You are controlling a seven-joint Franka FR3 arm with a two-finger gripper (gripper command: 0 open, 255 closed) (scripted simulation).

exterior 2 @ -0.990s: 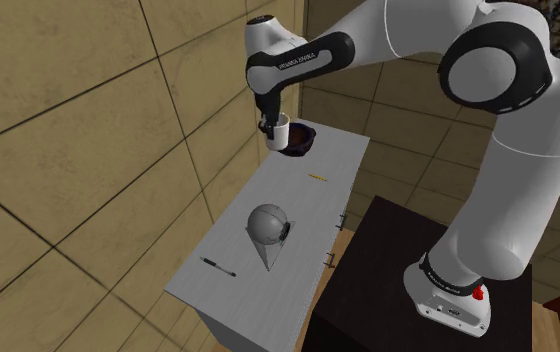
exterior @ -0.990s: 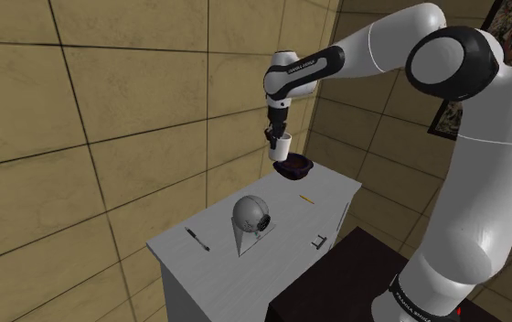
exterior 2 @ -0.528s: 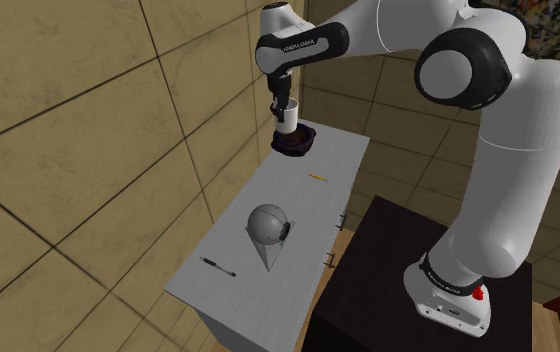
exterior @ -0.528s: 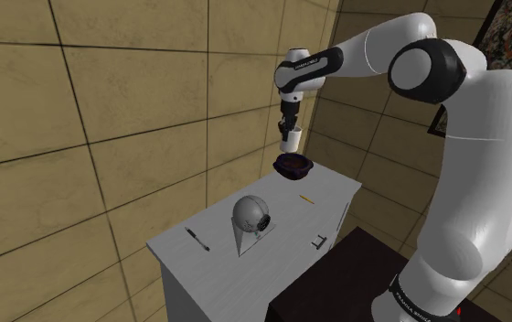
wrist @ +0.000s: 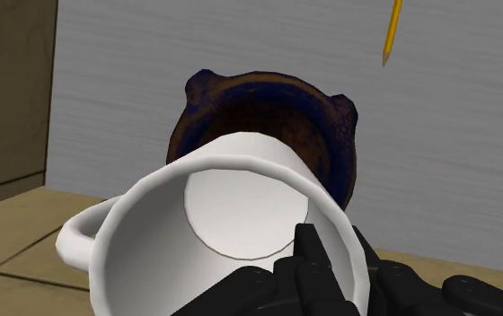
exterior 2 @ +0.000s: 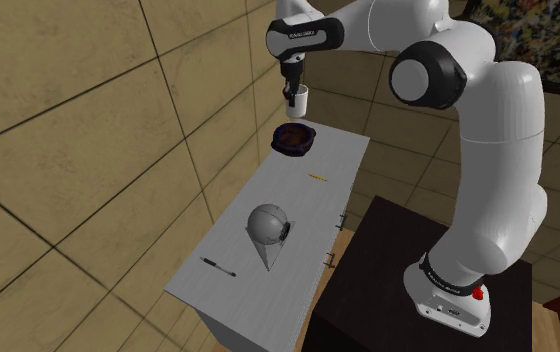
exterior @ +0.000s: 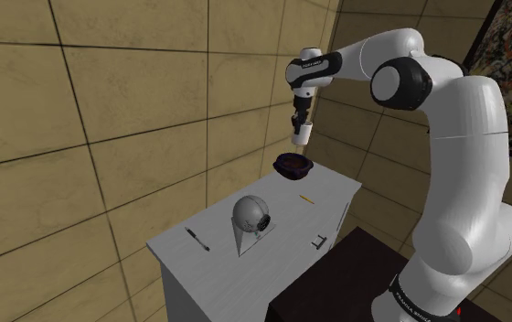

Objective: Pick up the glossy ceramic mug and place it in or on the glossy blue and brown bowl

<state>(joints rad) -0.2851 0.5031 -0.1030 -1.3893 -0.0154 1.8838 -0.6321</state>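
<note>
A white mug (exterior: 304, 135) hangs in the air a little above the dark blue and brown bowl (exterior: 293, 166), which sits at the far end of the white table (exterior: 218, 252). My black gripper (exterior: 299, 126) is shut on the mug's rim, pointing down. In the second exterior view the mug (exterior 2: 300, 101) is held by the gripper (exterior 2: 290, 96) above the bowl (exterior 2: 295, 139). In the wrist view the mug (wrist: 232, 224) opens toward the camera with its handle to one side. The gripper (wrist: 341, 269) pinches its wall, one finger (wrist: 315, 260) inside. The bowl (wrist: 241, 99) lies straight beyond the mug.
On the table a grey ball-and-cone object (exterior: 250, 220) stands in the middle, a black pen (exterior: 197, 239) lies at the near end, and a yellow pencil (exterior: 306, 198) lies close to the bowl. A tiled wall runs behind the table. My dark stand (exterior 2: 418, 270) is beside it.
The arm has lifted the mug higher and carried it across to a spot over the bowl. The grip on the mug is unchanged, and nothing on the table has moved.
</note>
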